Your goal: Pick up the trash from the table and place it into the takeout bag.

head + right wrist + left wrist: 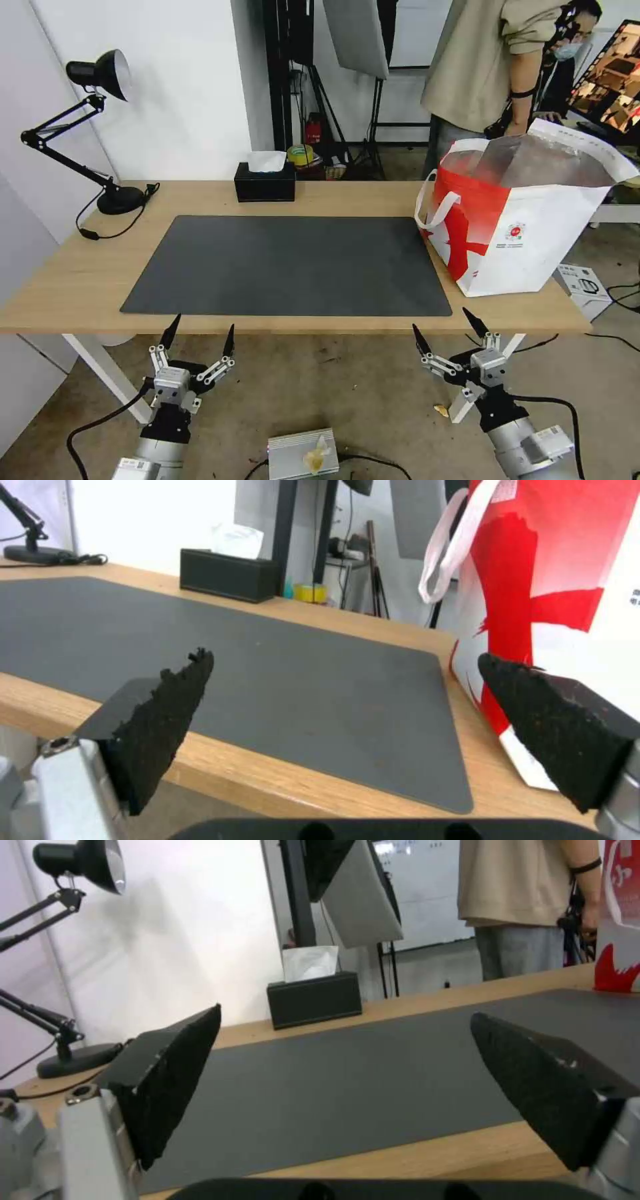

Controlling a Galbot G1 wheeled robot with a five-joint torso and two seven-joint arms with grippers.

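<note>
Red-and-white fabric: the takeout bag (513, 227) stands upright on the right end of the table (67, 287), just beside the right edge of the dark grey mat (287, 263); it also shows in the right wrist view (553, 595).
Bag mouth: open and facing up, with silver foil lining (533, 163) on show; from these views I cannot tell what lies inside.
Bag handling: judged soft-walled and light, so it could tip or fold in if pushed from the side; the white strap handle (430, 207) hangs loose on the near left face and is the natural place to hold it.
Trash: none of the 3 items can be made out on the mat or the bare wood; if they are in the bag, the foil hides them.
Task progress: judged either finished or with nothing left on the table to pick.
Left gripper (198, 339): low in front of the table's near edge, left of centre, fingers spread wide and holding nothing.
Right gripper (448, 328): low in front of the near edge, below the bag, fingers spread wide and holding nothing.
Other things: black tissue box (265, 181) at the far edge, black desk lamp (100, 73) at the far left corner.
</note>
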